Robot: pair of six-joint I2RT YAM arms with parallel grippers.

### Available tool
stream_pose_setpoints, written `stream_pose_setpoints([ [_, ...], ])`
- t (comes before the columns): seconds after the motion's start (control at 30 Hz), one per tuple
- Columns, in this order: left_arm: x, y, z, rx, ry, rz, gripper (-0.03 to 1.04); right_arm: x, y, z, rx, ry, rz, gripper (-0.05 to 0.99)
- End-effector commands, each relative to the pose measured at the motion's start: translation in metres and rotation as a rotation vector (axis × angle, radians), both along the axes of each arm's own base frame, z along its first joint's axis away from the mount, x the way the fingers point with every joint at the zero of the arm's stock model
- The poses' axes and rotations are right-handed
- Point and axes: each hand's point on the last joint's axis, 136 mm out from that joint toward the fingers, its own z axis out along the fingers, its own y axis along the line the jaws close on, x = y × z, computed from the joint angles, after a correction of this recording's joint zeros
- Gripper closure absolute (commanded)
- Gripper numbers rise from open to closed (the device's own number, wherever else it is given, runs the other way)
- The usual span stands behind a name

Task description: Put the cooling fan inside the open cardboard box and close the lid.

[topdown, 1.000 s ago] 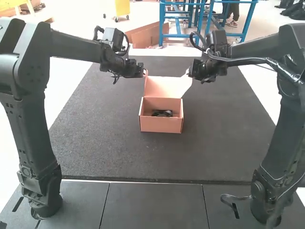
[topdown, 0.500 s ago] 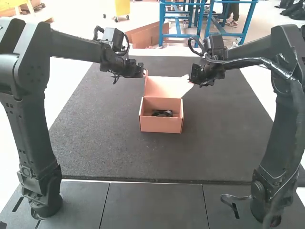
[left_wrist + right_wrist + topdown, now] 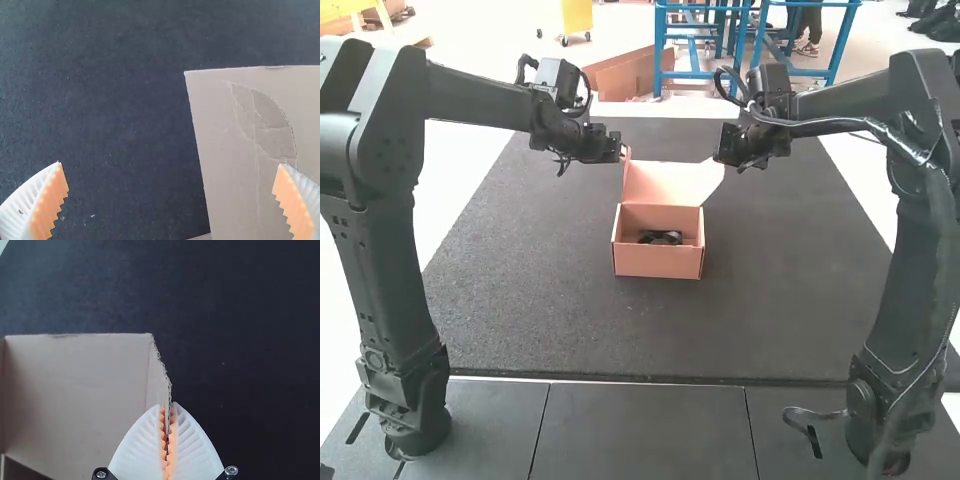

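Within the right end effector's [image 3: 166, 440] shut jaws sits the lid flap [image 3: 157, 372]; the left end effector [image 3: 618, 152] gapes, empty.

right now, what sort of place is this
Probably a robot test bench: on a dark mat, the right gripper pinches the lid of a cardboard box with a cooling fan inside, and the left gripper is open at the lid's other corner.
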Motion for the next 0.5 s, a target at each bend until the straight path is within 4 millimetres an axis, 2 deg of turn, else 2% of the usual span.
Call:
stream_pose_setpoints([
  [0.0, 0.004, -0.007, 0.014, -0.016, -0.032, -0.019, 0.04, 0.003, 0.008, 0.008, 0.007, -0.019, 0.016, 0.95],
  [0.17, 0.001, -0.013, 0.013, -0.016, -0.022, -0.029, 0.04, 0.000, 0.015, 0.008, -0.002, -0.022, 0.024, 0.95],
  [0.33, -0.007, -0.021, 0.014, -0.014, -0.007, -0.046, 0.04, -0.005, 0.031, 0.018, -0.007, -0.047, 0.045, 0.95],
  [0.47, -0.009, -0.023, 0.019, -0.018, -0.015, -0.051, 0.04, -0.007, 0.035, 0.026, -0.019, -0.068, 0.042, 0.95],
])
